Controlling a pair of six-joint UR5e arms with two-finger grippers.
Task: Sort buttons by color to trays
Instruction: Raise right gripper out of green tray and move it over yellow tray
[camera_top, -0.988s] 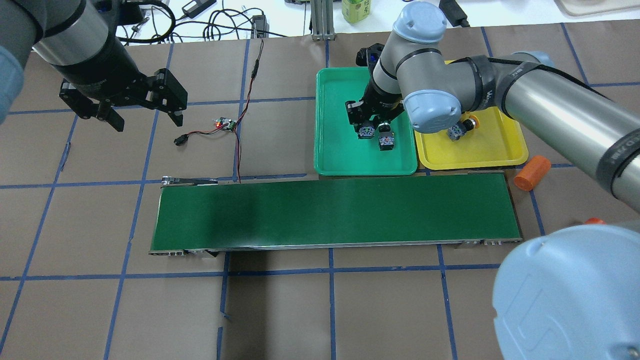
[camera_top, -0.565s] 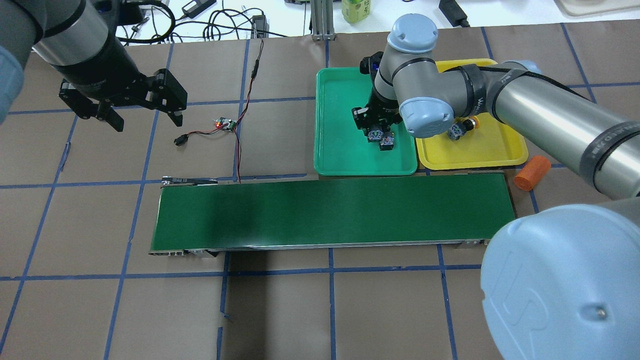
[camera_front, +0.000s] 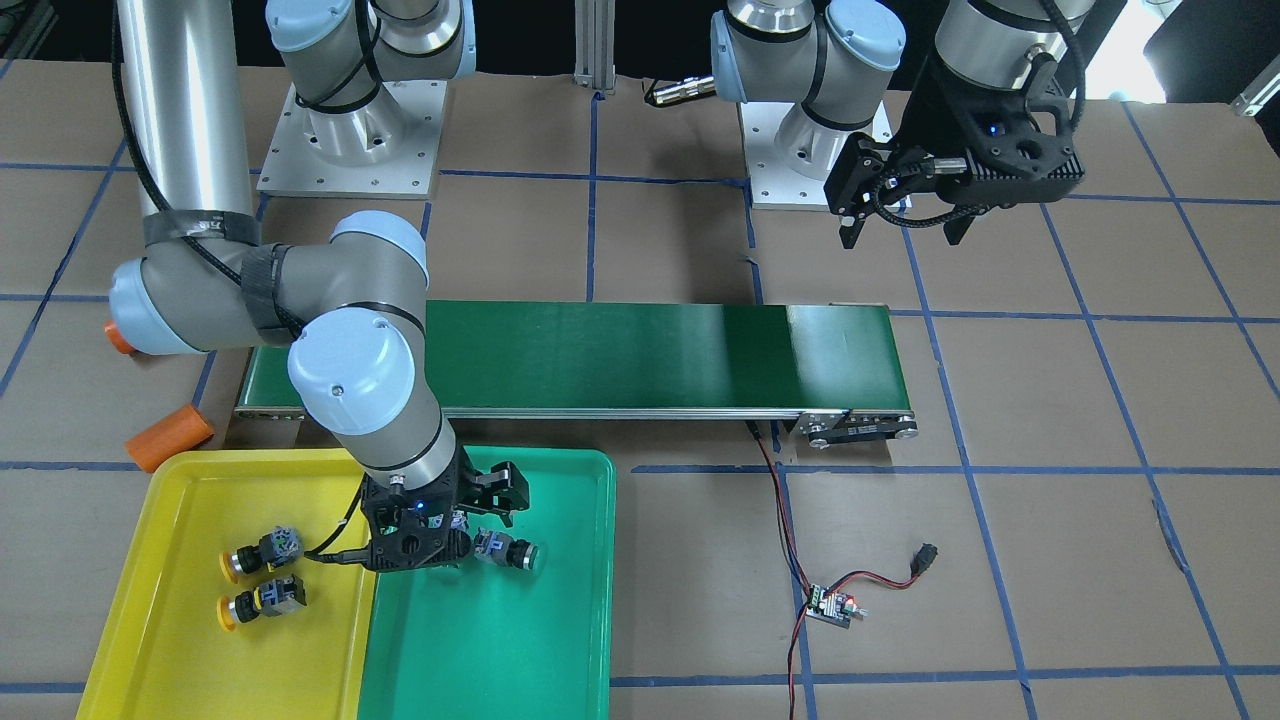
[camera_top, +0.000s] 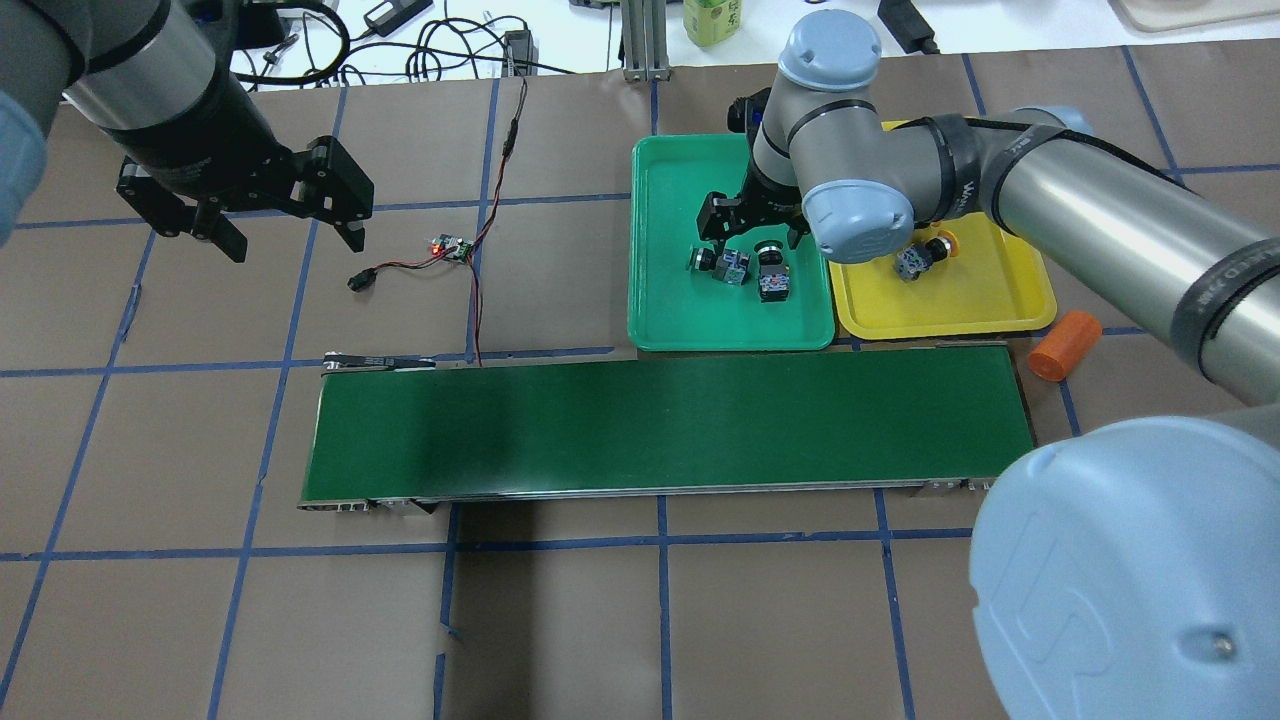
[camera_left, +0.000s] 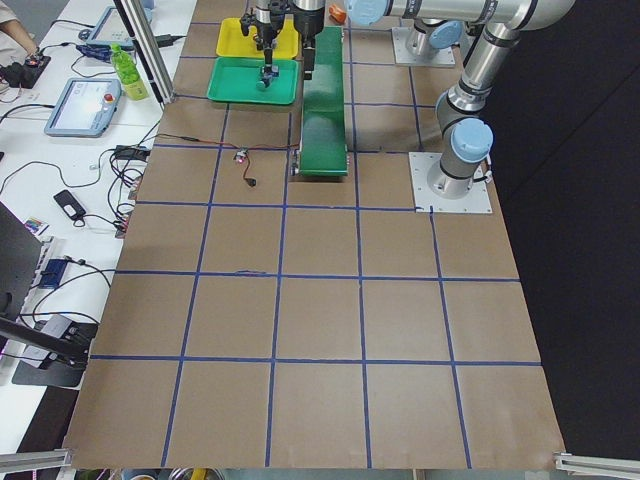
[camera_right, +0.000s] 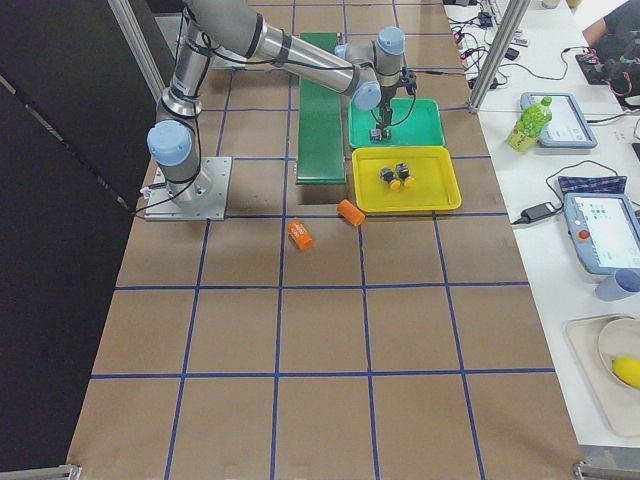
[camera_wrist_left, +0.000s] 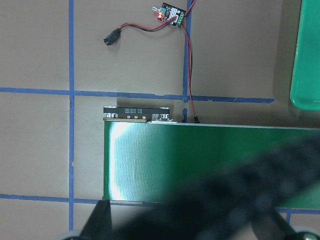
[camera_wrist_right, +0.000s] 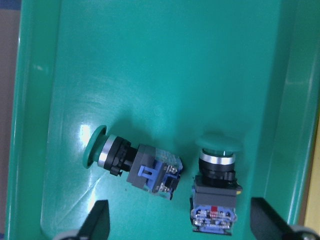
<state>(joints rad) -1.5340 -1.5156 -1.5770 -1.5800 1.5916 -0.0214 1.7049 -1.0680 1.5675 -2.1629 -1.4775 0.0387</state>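
Two green-capped buttons lie in the green tray (camera_top: 680, 180): one on its side (camera_top: 720, 263), one with its cap pointing away from me (camera_top: 772, 280). In the right wrist view the first button (camera_wrist_right: 132, 162) and the second button (camera_wrist_right: 216, 185) lie close side by side. My right gripper (camera_top: 750, 228) hovers just above them, open and empty, and it also shows in the right wrist view (camera_wrist_right: 182, 222). Two yellow-capped buttons (camera_front: 262, 550) (camera_front: 260, 598) lie in the yellow tray (camera_front: 160, 640). My left gripper (camera_top: 290, 235) is open and empty, high over the table's far left.
The long dark-green conveyor belt (camera_top: 670, 425) runs in front of the trays. Orange cylinders lie by the belt's right end (camera_top: 1065, 345) (camera_front: 118, 338). A small circuit board (camera_top: 450, 247) with red and black wires lies left of the green tray.
My right gripper held a green button low in the green tray; now it has opened, and that button lies on its side. The left arm has not moved.
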